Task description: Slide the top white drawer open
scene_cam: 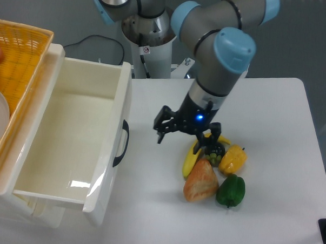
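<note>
The top white drawer (70,134) is a deep glossy cream-white tub that stands pulled out to the right from the cabinet, its inside empty. Its black arched handle (122,144) sits on the flat front, facing right. My gripper (161,127) hangs over the table to the right of the handle, a short gap away and not touching it. Its black fingers (164,120) stand apart and hold nothing.
An orange woven basket (19,61) rests on the cabinet top at the far left. A banana (191,160), a bread piece (201,181), a yellow pepper (233,159), a green pepper (231,191) and dark grapes (215,152) lie just right of the gripper.
</note>
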`<state>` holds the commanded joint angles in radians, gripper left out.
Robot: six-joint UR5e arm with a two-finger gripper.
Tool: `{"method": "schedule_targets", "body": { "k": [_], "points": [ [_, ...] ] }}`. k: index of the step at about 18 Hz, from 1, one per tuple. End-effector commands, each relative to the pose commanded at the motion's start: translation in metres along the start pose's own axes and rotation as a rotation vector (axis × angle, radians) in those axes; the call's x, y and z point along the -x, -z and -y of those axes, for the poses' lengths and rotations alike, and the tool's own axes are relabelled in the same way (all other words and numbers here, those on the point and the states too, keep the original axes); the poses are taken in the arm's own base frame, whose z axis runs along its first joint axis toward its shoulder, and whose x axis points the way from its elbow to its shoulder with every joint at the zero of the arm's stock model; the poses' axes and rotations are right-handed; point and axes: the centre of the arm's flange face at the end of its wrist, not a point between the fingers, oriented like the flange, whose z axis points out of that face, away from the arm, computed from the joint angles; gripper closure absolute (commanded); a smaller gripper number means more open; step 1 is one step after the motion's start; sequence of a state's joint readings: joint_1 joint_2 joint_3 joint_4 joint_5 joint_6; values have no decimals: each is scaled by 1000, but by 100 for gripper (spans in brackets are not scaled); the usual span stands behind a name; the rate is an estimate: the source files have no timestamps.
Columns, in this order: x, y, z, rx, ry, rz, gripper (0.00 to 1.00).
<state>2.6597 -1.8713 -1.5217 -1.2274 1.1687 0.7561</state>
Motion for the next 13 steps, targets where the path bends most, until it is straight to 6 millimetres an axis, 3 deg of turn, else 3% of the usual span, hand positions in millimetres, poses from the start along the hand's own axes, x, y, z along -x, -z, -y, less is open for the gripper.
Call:
{"method": "schedule_targets", "body": {
  "k": [6, 13],
  "points": [
    [54, -23, -26, 198, 18, 198, 0],
    [123, -42, -64, 316, -297, 171, 0]
  ]
}}
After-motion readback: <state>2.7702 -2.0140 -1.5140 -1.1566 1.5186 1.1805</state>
